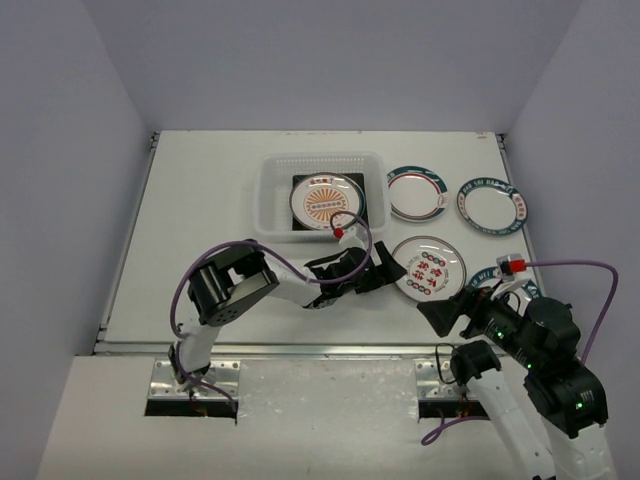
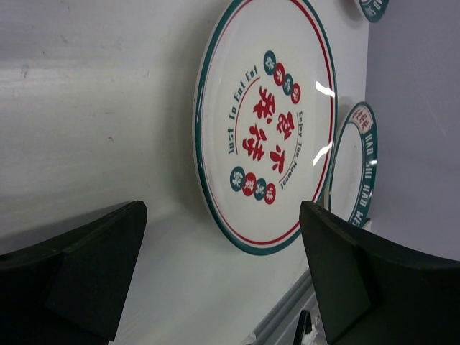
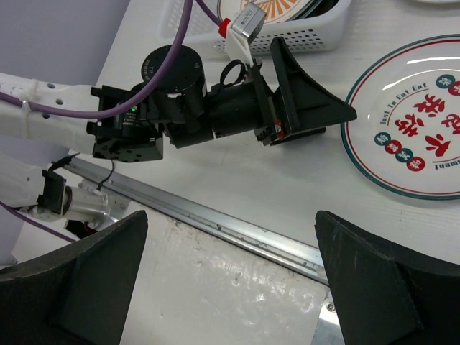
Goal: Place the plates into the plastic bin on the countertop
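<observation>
Five round plates, one dark square plate showing; both grippers spread wide.

The plastic bin (image 1: 268, 200) holds a sunburst plate (image 1: 327, 203) on a square plate (image 1: 297, 181); whether more lie beneath cannot be told. Four round plates lie on the countertop (image 1: 200, 220), right of the bin: a red-rimmed plate (image 1: 416, 192), a teal-lettered plate (image 1: 492, 205), a character plate (image 1: 428, 267), and a fourth plate (image 2: 348, 176), partly hidden near the metal front edge (image 1: 320, 350). The left gripper (image 1: 393, 272) sits open-jawed at the character plate's left rim. The right gripper (image 1: 430, 310) hangs over the front edge, holding nothing. Bare white surface stretches left of the bin.
</observation>
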Available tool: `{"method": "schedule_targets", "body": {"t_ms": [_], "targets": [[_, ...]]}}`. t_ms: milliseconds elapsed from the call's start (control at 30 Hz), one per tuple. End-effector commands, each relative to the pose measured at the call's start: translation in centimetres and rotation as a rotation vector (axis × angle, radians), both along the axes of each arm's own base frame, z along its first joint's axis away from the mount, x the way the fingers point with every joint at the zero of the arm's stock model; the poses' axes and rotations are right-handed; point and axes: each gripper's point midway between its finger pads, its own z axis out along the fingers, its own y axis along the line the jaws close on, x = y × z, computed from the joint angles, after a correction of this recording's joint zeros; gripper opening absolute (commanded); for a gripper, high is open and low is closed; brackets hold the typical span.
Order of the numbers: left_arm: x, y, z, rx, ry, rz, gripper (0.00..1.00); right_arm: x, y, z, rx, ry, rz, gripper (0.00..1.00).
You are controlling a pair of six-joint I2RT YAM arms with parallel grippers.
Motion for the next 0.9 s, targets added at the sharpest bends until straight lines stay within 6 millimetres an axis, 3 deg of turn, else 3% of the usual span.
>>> {"method": "schedule_targets", "body": {"t_ms": [0, 33, 267, 300, 433, 733, 867], "targets": [[2.5, 1.2, -2.2, 0.059, 0.016, 0.091, 0.71, 0.3, 0.0, 0.4, 0.015, -0.022, -0.010, 0.99], [2.5, 0.9, -2.5, 0.056, 0.022, 0.075, 0.66, 0.4, 0.1, 0.3, 0.016, -0.023, -0.007, 0.99], [3.1, -0.3, -3.7, 0.021, 0.032, -0.020, 0.60, 0.6, 0.5, -0.4, 0.022, -0.012, 0.009, 0.99], [3.3, -0.7, -3.5, 0.021, 0.026, -0.028, 0.51, 0.7, 0.5, -0.3, 0.021, -0.016, 0.008, 0.99], [3.3, -1.8, -4.4, 0.030, 0.036, -0.067, 0.37, 0.7, 0.6, -0.6, 0.021, -0.011, 0.013, 0.99], [2.4, -1.7, -5.4, 0.079, 0.035, -0.107, 0.26, 0.7, 0.5, -0.7, 0.010, -0.013, 0.020, 0.99], [1.6, -1.4, -5.3, 0.113, 0.010, -0.121, 0.15, 0.7, 0.6, -0.7, 0.011, -0.017, 0.020, 0.99]]}}
